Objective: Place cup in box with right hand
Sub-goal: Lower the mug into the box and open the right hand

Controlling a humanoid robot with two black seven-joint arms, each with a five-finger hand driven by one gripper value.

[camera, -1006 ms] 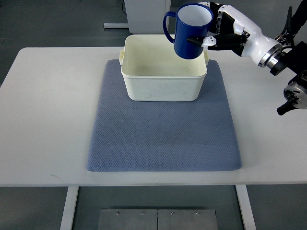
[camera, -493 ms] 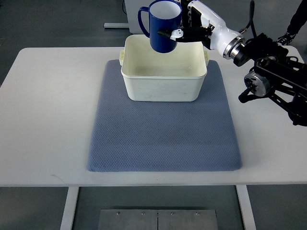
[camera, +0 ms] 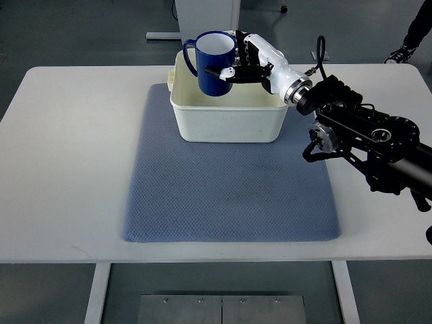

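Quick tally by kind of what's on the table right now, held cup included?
Cup: 1, blue, held by the right hand over the box
Box: 1, cream
Mat: 1, blue-grey
Total: 3

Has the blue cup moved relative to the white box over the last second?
Yes. The blue cup, held by the right hand, has gone leftward from over the white box's right rim to over its interior, and appears lower.
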